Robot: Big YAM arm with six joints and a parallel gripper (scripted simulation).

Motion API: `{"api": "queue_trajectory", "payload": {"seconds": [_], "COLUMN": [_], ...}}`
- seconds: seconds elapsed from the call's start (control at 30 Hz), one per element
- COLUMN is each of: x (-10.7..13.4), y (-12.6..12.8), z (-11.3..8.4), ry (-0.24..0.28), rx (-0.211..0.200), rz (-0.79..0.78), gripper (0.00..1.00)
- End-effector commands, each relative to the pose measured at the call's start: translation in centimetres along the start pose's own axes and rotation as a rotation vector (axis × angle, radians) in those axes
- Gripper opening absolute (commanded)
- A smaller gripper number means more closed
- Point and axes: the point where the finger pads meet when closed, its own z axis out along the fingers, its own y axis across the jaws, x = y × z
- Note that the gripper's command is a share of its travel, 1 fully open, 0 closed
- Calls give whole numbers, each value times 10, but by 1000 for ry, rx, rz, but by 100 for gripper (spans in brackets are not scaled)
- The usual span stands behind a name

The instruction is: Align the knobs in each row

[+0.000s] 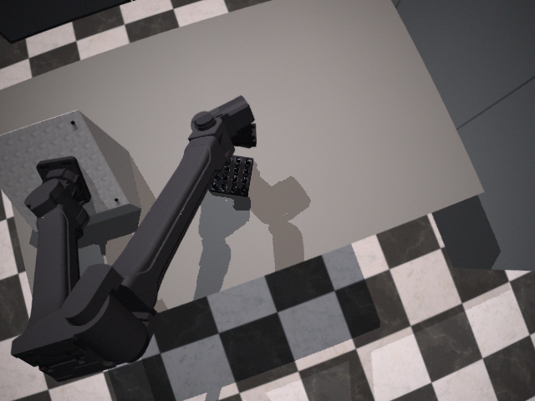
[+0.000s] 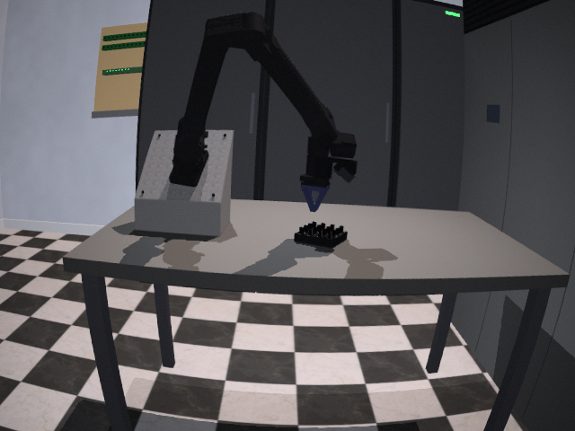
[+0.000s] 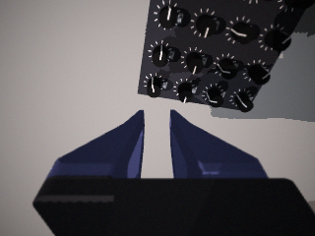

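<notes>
The black knob box (image 1: 251, 165) (image 2: 312, 240) (image 3: 146, 69) stands on the table, partly behind the arm in the top view. My gripper (image 2: 313, 210) (image 3: 157, 117) is slightly open, with nothing between its blue fingertips, above the box and off its knob-1 edge in the wrist view. There, knob A1 (image 3: 154, 87) has a line tilted slightly from those of A2 (image 3: 160, 54) and A3 (image 3: 169, 18). The visible row B lines point down. C1 to C3 point roughly alike. D1 (image 3: 243, 100) slants down right, while D2 (image 3: 259, 74) and D3 (image 3: 277, 40) point right. The number 4 knobs are mostly out of view.
The arm's slanted grey base block (image 1: 104, 150) (image 2: 176, 215) stands at the left of the table (image 1: 367, 108) (image 2: 418, 245). Arm shadows fall beside the knob box. Dark cabinets (image 2: 324, 69) stand behind the table in the exterior view.
</notes>
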Motion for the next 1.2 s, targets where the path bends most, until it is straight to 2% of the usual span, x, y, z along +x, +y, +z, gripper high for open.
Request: {"api": "queue_trajectory", "payload": {"seconds": [0.0,0.17,0.2,0.67,0.73,0.77,1.17], "x": [-20,-21,-15,-20,-20,-23,-19], "y": [7,7,6,8,8,8,7], "z": [-22,-23,-21,-27,-27,-29,-31], "ry": [-54,-57,-48,-59,-59,-61,-57], "rx": [-22,-22,-17,-11,-11,-10,-1], "rz": [-148,-223,-290,-638,-638,-700,-1006], "gripper": [19,19,19,19,19,19,19]}}
